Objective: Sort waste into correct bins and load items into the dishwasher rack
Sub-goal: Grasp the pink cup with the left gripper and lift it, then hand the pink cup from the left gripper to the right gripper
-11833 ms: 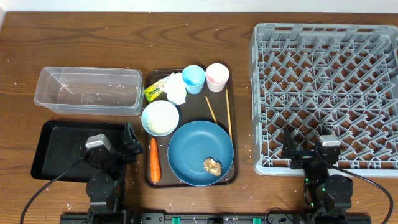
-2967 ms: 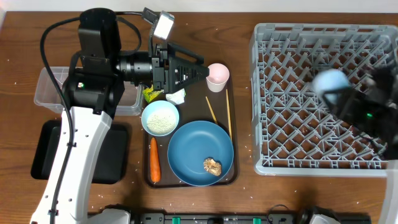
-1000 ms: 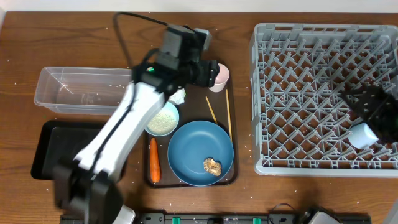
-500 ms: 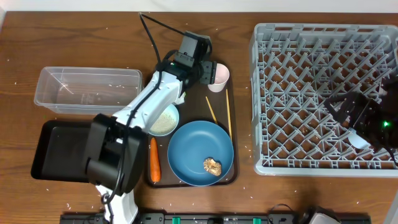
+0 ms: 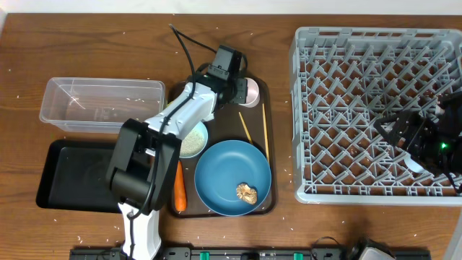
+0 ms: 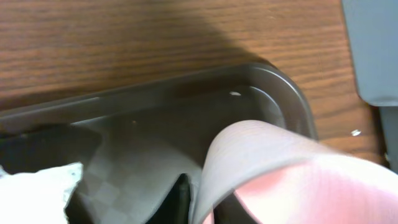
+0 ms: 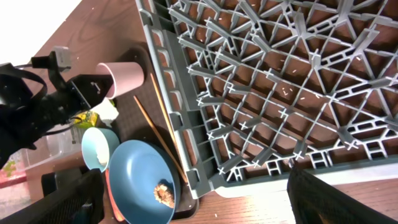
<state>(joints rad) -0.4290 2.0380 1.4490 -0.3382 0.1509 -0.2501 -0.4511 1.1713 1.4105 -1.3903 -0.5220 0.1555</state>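
Dark brown wood-grain table [image 5: 22, 72], flecked here and there with white grains. Of the room, only a pale strip past the far edge and a blank white glare in the right wrist view.

Farthest left, clear plastic tub [image 5: 101, 105] and, nearer, shallow black tray [image 5: 65, 177], just beside each other. Next, brown serving tray [image 5: 172, 211] bearing white bowl [image 5: 206, 139] with loose white rice [image 5: 191, 143]. Orange carrot [image 5: 179, 185] along the tray's left side. Large blue plate [image 5: 227, 170] with a tan food scrap [image 5: 247, 193] on it. Two chopsticks [image 5: 264, 130] right of the bowl. Crumpled white tissue [image 6: 37, 186] and yellow-green wrapper [image 7: 86, 117] near the tray's far-left corner, mostly hidden from overhead.

At the tray's far-right corner, pale-pink cup [image 5: 250, 92], upright in the right wrist view, with the left gripper [image 5: 242, 90] at its left side. Fingers [image 6: 179, 198] together, clamped on the cup's wall: one dark finger against the outside of the wall, the other inside the cup.

Farthest right, grey dishwasher rack [image 5: 346, 87]. Right gripper [image 5: 401, 133] above its near-right part, fingers [image 7: 323, 199] wide apart, nothing between. Just nearer than it, in the rack, a small pale shape, seemingly the light-blue cup [image 5: 414, 165], too hidden to tell how it stands.
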